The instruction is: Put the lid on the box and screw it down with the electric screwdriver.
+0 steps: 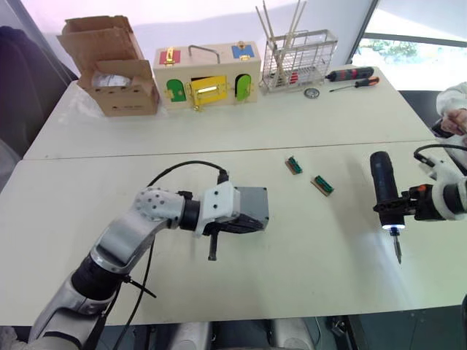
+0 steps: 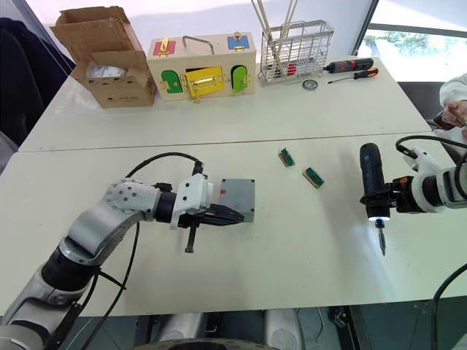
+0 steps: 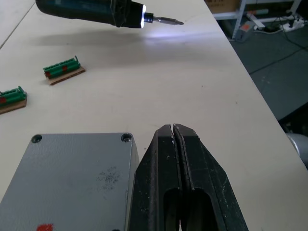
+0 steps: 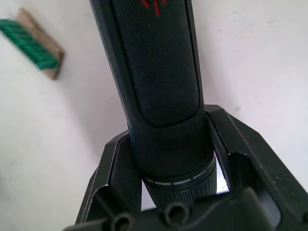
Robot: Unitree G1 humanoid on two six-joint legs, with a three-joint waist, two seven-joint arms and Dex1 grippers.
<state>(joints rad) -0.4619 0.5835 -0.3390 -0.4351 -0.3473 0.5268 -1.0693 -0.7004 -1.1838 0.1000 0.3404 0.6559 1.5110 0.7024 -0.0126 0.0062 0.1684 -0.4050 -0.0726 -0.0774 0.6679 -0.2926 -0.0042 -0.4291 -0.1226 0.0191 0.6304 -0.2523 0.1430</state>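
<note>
The grey box (image 1: 248,206) sits on the near table, a little left of centre. Its upper face (image 3: 72,178) is a closed grey surface with screw holes in two corners and a small red mark; I cannot tell the lid apart from the box. My left gripper (image 3: 173,127) is shut and empty, its fingers lying along the box's near side. At the right, my right gripper (image 1: 394,206) is shut on the electric screwdriver (image 1: 382,179). The black driver (image 4: 163,72) hangs over the table, its lit tip and bit (image 1: 397,248) pointing down.
Two green terminal strips (image 1: 294,165) (image 1: 322,184) lie between box and driver. On the far table stand a cardboard box (image 1: 117,69), a wooden box with coloured doors (image 1: 206,76), a wire rack (image 1: 299,58) and hand screwdrivers (image 1: 350,74). A person's hand (image 1: 456,117) is at the right edge.
</note>
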